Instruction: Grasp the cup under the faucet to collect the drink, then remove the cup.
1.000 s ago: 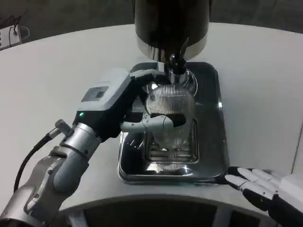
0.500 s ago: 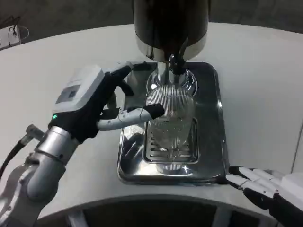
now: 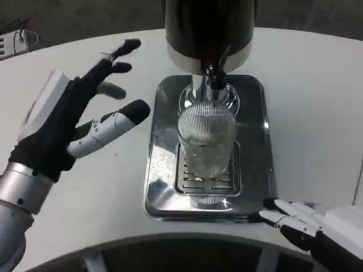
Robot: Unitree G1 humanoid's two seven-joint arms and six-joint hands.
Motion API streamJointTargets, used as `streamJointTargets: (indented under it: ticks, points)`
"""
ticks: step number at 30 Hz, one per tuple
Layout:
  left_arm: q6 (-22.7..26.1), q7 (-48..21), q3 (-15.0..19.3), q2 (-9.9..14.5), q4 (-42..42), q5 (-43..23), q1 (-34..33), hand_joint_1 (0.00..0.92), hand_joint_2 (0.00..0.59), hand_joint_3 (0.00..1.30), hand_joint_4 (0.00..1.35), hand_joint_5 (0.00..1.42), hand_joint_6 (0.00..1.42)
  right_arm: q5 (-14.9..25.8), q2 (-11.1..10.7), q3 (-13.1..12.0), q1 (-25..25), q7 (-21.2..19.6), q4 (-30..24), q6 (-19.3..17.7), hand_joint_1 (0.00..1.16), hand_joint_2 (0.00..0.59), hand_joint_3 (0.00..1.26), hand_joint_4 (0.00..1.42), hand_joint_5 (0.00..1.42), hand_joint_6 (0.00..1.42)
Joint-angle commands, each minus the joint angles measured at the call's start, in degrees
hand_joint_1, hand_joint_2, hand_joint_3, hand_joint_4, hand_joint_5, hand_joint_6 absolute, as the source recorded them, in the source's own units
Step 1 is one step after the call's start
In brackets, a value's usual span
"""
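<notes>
Standing under the faucet [image 3: 212, 73], the cup [image 3: 206, 136] sits ungrasped.

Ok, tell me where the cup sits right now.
In the head view the cup stands at centre on the metal drip tray, directly below the faucet, with the left hand open and apart on its left.

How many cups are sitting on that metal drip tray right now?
1. A single ribbed clear cup stands on the grate of the drip tray, directly under the dispenser's faucet. The left hand is apart from it, open above the table.
</notes>
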Motion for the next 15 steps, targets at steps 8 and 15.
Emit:
streamJointTargets:
  ticks: [8, 15]
  points:
    - [13.5, -5.85, -1.16, -5.26, -14.72, -8.7, 1.58, 0.0, 0.055, 0.05, 0.0, 0.09, 0.22, -1.3, 1.4, 0.97, 0.47, -0.5, -0.84, -0.98, 0.42, 0.517, 0.11, 0.0, 0.03, 0.0]
    - [18.49, -7.81, -4.03, -8.15, -18.76, -9.29, -0.64, 0.0, 0.057, 0.04, 0.0, 0.1, 0.2, -0.71, 2.19, -0.05, 1.1, -0.52, -0.84, -2.29, 0.42, 0.517, 0.11, 0.0, 0.03, 0.0]
